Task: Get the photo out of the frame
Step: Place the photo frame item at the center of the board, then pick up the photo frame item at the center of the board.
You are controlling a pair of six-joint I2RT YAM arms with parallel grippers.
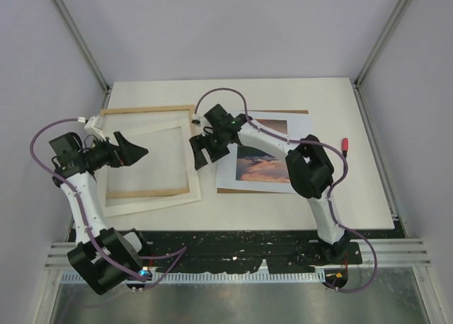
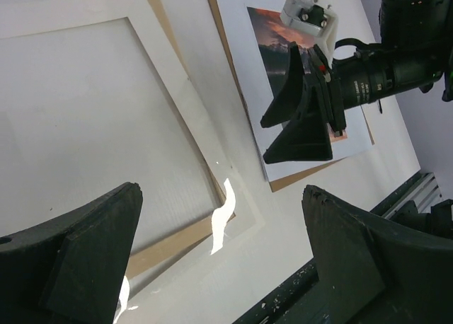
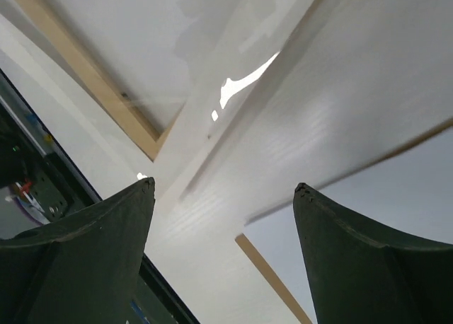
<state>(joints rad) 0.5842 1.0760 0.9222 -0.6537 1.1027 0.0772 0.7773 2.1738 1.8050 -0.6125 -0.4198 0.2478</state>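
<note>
Right fingers spread, empty, above an edge of the frame, the photo flat just to their right; left fingers spread, empty, over the frame.

Bright, even overhead light, only soft shadows; white glare streaks on the frame, jaws up close blurry in both wrist views

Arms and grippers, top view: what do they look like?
Left arm and right arm: white links, black joint housings, a purple cable looping alongside each. Left gripper and right gripper: two black wedge-shaped fingers; a green light glows near the right wrist.
</note>
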